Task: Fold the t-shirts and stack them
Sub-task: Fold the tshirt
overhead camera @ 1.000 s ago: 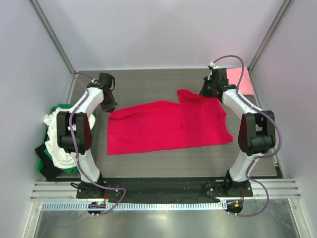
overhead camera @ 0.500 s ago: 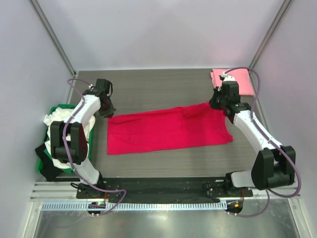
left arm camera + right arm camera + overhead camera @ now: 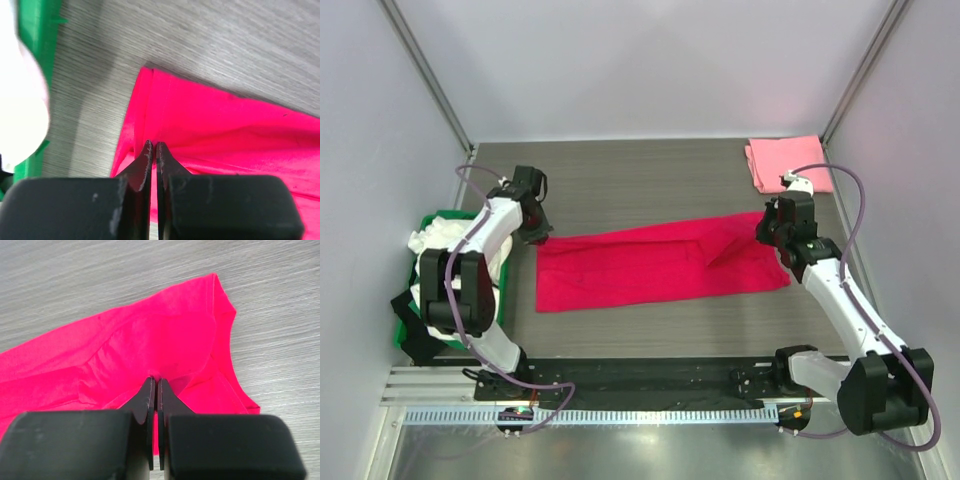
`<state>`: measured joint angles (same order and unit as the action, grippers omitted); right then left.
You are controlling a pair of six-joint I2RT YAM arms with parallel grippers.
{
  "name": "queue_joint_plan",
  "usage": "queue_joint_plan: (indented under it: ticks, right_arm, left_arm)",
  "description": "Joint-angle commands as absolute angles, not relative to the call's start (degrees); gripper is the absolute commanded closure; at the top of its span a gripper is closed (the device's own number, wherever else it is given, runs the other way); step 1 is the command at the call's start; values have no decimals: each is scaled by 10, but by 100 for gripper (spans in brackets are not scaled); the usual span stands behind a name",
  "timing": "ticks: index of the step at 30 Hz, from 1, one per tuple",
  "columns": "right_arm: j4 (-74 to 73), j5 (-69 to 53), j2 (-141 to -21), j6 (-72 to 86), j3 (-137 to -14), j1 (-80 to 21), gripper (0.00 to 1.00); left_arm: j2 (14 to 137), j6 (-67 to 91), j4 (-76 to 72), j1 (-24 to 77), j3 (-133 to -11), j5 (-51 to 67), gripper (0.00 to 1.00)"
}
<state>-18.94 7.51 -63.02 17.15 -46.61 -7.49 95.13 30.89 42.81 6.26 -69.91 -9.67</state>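
Observation:
The crimson-red t-shirt [image 3: 650, 272] lies as a long band across the middle of the table, its far edge doubled over toward the near side. My left gripper [image 3: 538, 238] is shut on its upper left corner, and the left wrist view shows the closed tips [image 3: 153, 145] pinching a fold of the red cloth [image 3: 225, 125]. At the upper right corner, near the sleeve, my right gripper [image 3: 766, 234] is shut, its tips [image 3: 155, 380] biting a ridge of the red fabric [image 3: 150, 340]. A folded light pink t-shirt [image 3: 788, 163] rests at the back right. A white t-shirt [image 3: 432, 244] is bunched in the crate.
A green plastic crate [image 3: 448, 216] stands off the table's left edge, seen also in the left wrist view as the crate's wall [image 3: 37, 30] with white cloth [image 3: 20, 100] inside. Dark cloth [image 3: 412, 340] hangs at its near end. Bare grey tabletop [image 3: 640, 180] stretches behind the red shirt.
Both grippers have come toward the near side, drawing the red shirt's far edge over itself. The shirt now shows as a narrower band. The pink shirt is uncovered by the right arm.

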Motion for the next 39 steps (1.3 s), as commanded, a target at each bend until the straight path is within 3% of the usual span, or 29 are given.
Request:
queue_joint_plan:
  ticks: [1, 11, 17, 20, 21, 23, 25, 27, 34, 39]
  right_arm:
    - [-195, 95, -594, 187, -463, -73, 99]
    - [-231, 111, -528, 232, -426, -72, 99]
    - [-257, 170, -487, 267, -383, -71, 99]
    - [-261, 207, -465, 283, -370, -69, 98]
    - [-271, 218, -465, 286, -371, -69, 92]
    - [-292, 221, -472, 308, -385, -66, 42]
    - [-300, 226, -477, 322, -390, -67, 19]
    - [-301, 216, -475, 328, -391, -66, 17]
    - [-259, 101, -480, 336, -384, -68, 17]
    - [-210, 28, -607, 373, -394, -97, 18]
  left_arm:
    - [906, 296, 410, 66, -707, -132, 100]
    - [896, 285, 405, 74, -730, -161, 100]
    - [866, 307, 395, 76, -671, -183, 95]
    - [846, 310, 384, 76, -638, -187, 88]
    - [839, 309, 383, 76, -635, -186, 72]
    - [834, 307, 390, 76, -629, -192, 36]
    - [821, 310, 392, 76, -626, -211, 23]
    - [809, 310, 393, 76, -624, -214, 18]
    - [805, 302, 381, 145, -630, -227, 22]
    - [884, 325, 409, 228, -664, -222, 24]
